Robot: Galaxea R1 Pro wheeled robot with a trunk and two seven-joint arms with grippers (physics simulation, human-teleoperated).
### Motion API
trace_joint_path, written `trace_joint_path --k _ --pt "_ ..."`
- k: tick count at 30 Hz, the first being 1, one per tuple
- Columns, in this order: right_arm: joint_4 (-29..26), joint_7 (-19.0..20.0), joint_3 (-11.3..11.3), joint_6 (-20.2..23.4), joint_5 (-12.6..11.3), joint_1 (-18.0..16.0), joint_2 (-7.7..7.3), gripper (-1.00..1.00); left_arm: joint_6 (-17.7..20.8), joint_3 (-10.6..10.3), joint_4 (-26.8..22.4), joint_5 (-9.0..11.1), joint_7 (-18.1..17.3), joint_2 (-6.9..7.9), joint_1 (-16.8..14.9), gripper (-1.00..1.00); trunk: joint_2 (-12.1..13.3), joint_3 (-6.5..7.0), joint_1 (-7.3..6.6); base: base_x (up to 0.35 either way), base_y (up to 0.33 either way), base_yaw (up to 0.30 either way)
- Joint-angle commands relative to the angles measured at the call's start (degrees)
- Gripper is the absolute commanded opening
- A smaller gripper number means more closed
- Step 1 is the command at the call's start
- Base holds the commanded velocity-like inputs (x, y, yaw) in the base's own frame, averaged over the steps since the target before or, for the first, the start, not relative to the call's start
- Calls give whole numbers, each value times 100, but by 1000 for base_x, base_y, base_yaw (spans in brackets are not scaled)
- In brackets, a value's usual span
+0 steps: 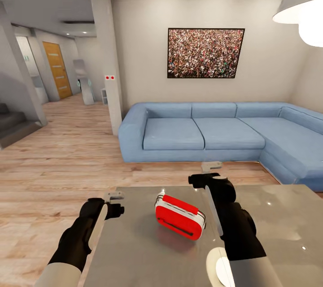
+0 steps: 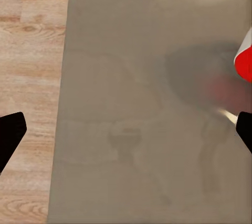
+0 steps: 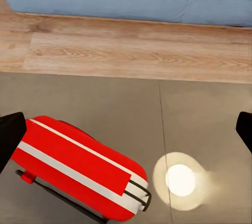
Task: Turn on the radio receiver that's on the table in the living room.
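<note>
The red and white radio receiver (image 1: 179,215) lies on the glossy grey table (image 1: 134,255), near its middle front, with a dark bar on the side facing me and a thin wire handle at its right end. My left gripper (image 1: 114,196) hovers over the table's left edge, left of the radio, open and holding nothing. In the left wrist view the dark fingers (image 2: 8,135) stand far apart over the table (image 2: 136,171), with a corner of the radio (image 2: 244,59) at the side. My right gripper (image 1: 211,168) is raised beyond the radio's right end, open. The right wrist view has the radio (image 3: 79,169) below the spread gripper (image 3: 126,132).
A blue L-shaped sofa (image 1: 215,132) stands behind the table across a strip of wood floor (image 1: 67,161). A framed crowd picture (image 1: 205,53) hangs above it. A white pendant lamp (image 1: 300,9) hangs at the upper right. A pillar (image 1: 110,63), stairs (image 1: 13,125) and a hallway lie left.
</note>
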Motion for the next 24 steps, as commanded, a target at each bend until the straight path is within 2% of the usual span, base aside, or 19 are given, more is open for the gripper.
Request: trace_joint_path --k 1,10,24 --pt "33 -2 3 -33 -6 3 8 100 -33 -2 4 0 1 -3 2 100 0 0 0 0 0 0" --pt "294 -6 7 -323 -17 9 26 100 -321 -6 17 1 1 -7 6 100 0 0 0 0 0 0" --pt "340 35 8 -743 -26 9 28 100 -333 -14 21 1 1 -16 6 100 0 0 0 0 0 0"
